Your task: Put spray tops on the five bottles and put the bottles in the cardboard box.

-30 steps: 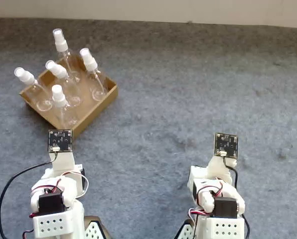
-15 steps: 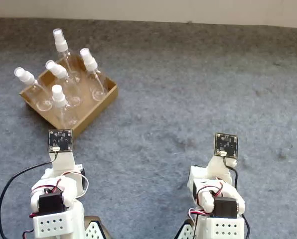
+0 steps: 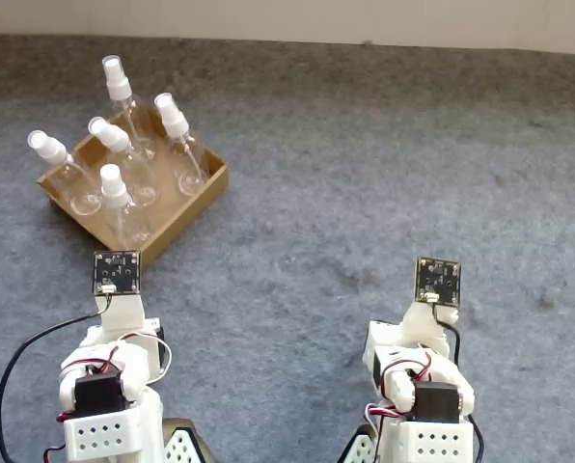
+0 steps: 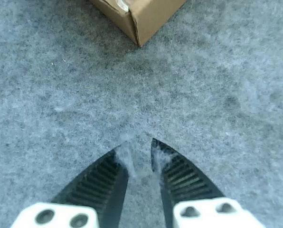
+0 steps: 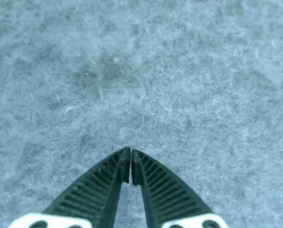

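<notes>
Nothing has moved in the last second. All five bottles (image 3: 115,189) stand in the cardboard box (image 3: 191,212) with their spray tops (image 3: 170,111) on. The left gripper (image 4: 139,145) hangs near the box corner, jaws slightly apart and empty. The right gripper (image 5: 131,152) is closed on nothing. The job looks finished.

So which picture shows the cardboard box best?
The high view. It shows the whole cardboard box from above, with all five bottles standing inside, spray tops on. The left wrist view catches just one corner of the box, and the right wrist view looks at grey carpet.
</notes>
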